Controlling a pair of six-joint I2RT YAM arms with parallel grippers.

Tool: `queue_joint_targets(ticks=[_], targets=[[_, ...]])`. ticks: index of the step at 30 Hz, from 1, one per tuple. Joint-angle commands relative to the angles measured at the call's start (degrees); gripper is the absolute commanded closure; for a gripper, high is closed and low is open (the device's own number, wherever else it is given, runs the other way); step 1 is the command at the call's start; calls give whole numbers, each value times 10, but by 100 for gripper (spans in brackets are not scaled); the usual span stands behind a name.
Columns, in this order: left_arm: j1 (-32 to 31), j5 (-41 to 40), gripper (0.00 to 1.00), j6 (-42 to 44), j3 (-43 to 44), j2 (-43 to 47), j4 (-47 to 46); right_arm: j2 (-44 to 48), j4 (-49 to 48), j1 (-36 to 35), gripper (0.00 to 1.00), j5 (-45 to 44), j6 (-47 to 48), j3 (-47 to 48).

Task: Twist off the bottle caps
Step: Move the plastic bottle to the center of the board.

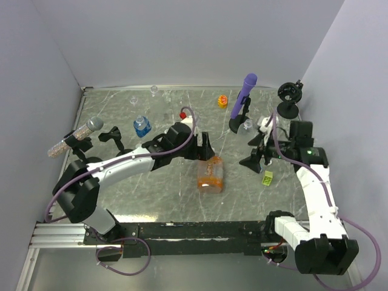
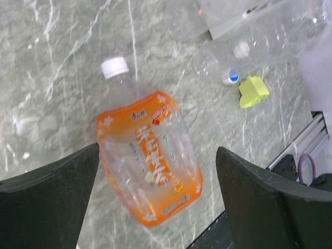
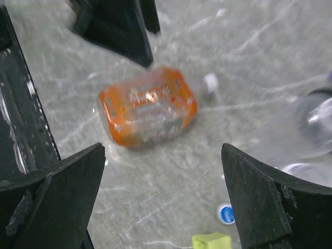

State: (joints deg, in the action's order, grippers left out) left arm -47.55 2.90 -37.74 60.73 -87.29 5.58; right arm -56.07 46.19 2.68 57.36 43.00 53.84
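The left pincer point(image 2: 157, 150) is held wide apart, and nothing is gripped by it. An orange bottle point(image 2: 150, 166) is seen lying on its side on the counter point(image 2: 46, 78), below the gap between the two fingers point(image 2: 49, 199). Its white cap point(image 2: 114, 67) is on its neck and is pointed away from the pincer. A little way off, a loose blue cap point(image 2: 232, 78) is found just beside a yellow-green block point(image 2: 253, 92). A clear bottle point(image 2: 270, 31) is seen past them.

The right pincer point(image 3: 162, 148) is spread wide too, with nothing in it. It is held over bare counter near the orange bottle. The blue cap and the block are seen close to one of its fingers.

Farther out, in the top view, a blue-label bottle point(image 1: 142, 126) is stood upright beside the left arm. An orange-yellow cap point(image 1: 222, 101) is set near the back of the counter, near a purple stick point(image 1: 245, 91).
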Motion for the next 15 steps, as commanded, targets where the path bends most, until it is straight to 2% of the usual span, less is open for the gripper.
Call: queue_joint_targets(ticks=[1,3,7,13,15], targets=[[0,0,3,-8,47,-31,-48,12,72,13,1,64,-13,103],[0,0,4,-8,55,-49,-51,6,74,17,1,75,-48,126],[4,-10,3,-22,94,-93,-58,11,5,24,1,90,-158,120],[4,-76,1,-72,176,-159,51,42,-101,54,1,121,-218,40],[3,-85,3,-74,188,-171,66,53,-138,70,1,145,-234,9]])
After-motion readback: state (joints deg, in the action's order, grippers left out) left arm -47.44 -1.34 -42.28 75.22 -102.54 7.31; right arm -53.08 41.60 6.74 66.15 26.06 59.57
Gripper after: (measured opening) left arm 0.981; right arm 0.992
